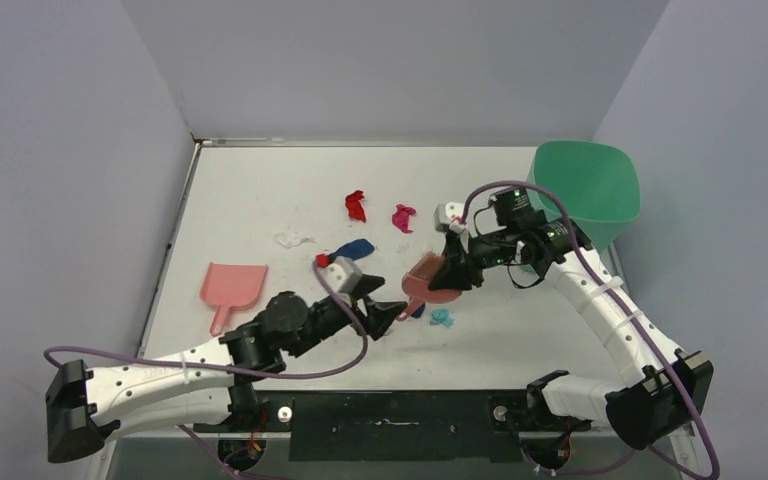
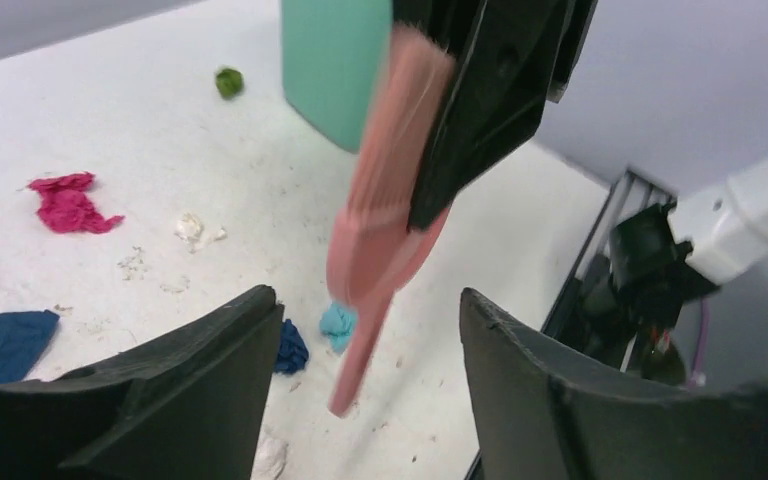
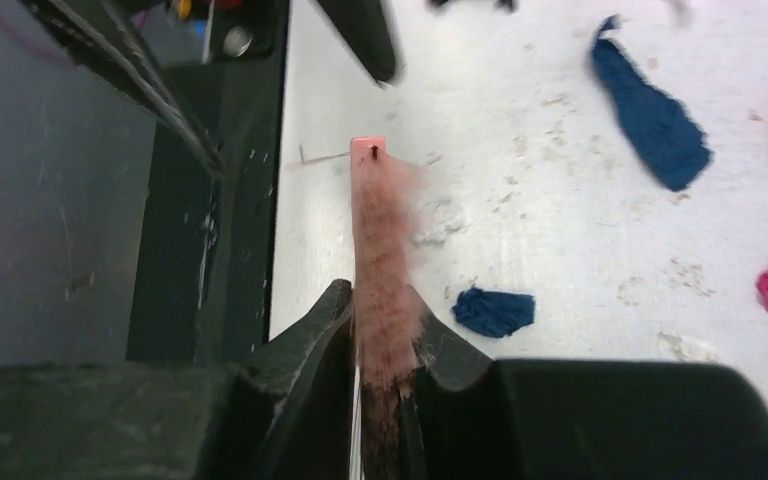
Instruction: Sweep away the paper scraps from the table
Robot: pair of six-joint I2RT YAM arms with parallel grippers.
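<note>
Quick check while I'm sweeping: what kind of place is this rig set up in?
Most likely a robot test booth, not a home: plain partition walls box in the white table, and the paper scraps, pink dustpan and green bin look like staged props.

You have the dustpan (image 1: 232,288) lying left on the table (image 1: 260,190), the bin (image 1: 585,190) far right, and paper scraps (image 1: 356,205) scattered mid-table, mostly beyond the brush (image 1: 428,283).
</note>
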